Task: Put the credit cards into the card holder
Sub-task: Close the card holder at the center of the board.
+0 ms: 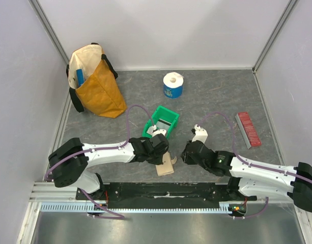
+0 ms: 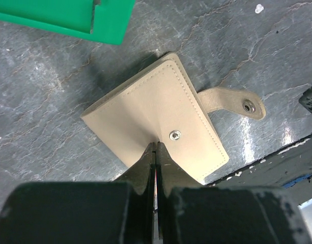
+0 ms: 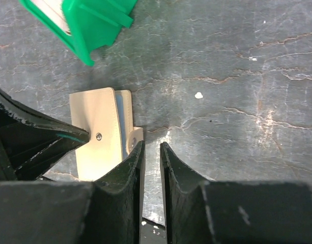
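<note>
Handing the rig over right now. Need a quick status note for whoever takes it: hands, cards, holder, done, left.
Left hand: shut, tips pressed against the card holder cover.
Right hand: slightly open, empty, low beside the holder's tab.
Holder: on the table near the arm bases, unsnapped, folded nearly shut.
Credit cards: pale ones in the green bin; cannot tell if any is in the holder.
Done: nothing confirmed.
Left: open holder, load cards.

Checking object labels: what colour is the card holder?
Plain tan card holder with matching edge stitching; clearest in the left wrist view.
</note>
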You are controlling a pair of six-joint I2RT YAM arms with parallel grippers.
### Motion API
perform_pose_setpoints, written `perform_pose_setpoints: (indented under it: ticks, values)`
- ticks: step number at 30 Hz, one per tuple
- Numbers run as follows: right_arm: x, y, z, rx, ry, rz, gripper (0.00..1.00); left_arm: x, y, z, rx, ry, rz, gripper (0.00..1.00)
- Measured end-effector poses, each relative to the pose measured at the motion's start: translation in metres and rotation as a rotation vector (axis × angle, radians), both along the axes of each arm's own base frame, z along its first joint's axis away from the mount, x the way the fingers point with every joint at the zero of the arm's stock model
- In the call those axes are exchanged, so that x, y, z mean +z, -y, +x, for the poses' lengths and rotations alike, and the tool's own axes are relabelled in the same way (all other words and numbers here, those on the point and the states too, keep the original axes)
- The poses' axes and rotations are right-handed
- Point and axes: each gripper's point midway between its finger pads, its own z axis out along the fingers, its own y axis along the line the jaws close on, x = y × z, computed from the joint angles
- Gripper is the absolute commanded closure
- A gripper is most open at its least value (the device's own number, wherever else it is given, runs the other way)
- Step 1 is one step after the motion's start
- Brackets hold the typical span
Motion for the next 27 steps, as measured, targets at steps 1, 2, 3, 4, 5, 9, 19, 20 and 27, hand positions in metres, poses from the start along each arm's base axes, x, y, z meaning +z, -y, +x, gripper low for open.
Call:
perform_pose_setpoints:
  ticks: [1,2,3,4,5,9,19,20,27]
  values:
    - [-0.002,0.001,0.0,-0.002,-0.006,-0.002,0.78,-0.001,0.001,0.0,-0.002,-0.003,-0.001,0.98]
    - [-0.005,0.003,0.001,-0.005,-0.014,-0.003,0.78,-0.002,0.002,0.0,-0.003,-0.004,-0.002,0.98]
    - [-0.008,0.004,0.002,-0.004,-0.021,-0.006,0.79,-0.003,0.002,0.0,-0.003,-0.006,-0.002,0.98]
    - [-0.011,0.004,0.002,-0.003,-0.03,-0.007,0.79,-0.004,0.003,0.0,-0.004,-0.008,-0.001,0.98]
    - [-0.013,0.003,0.002,0.001,-0.039,-0.009,0.8,-0.005,0.004,0.0,-0.005,-0.009,-0.003,0.98]
    - [-0.026,-0.005,-0.001,0.034,-0.076,-0.015,0.8,-0.005,0.006,0.0,-0.007,-0.007,-0.01,0.98]
    - [-0.036,-0.025,-0.004,0.114,-0.105,0.011,0.8,-0.007,0.009,0.001,-0.009,-0.006,-0.015,0.98]
    - [-0.035,-0.027,-0.005,0.122,-0.103,0.015,0.8,-0.007,0.009,0.001,-0.009,-0.005,-0.016,0.98]
    - [-0.031,-0.035,-0.006,0.165,-0.094,0.042,0.8,-0.007,0.011,0.001,-0.011,-0.003,-0.021,0.98]
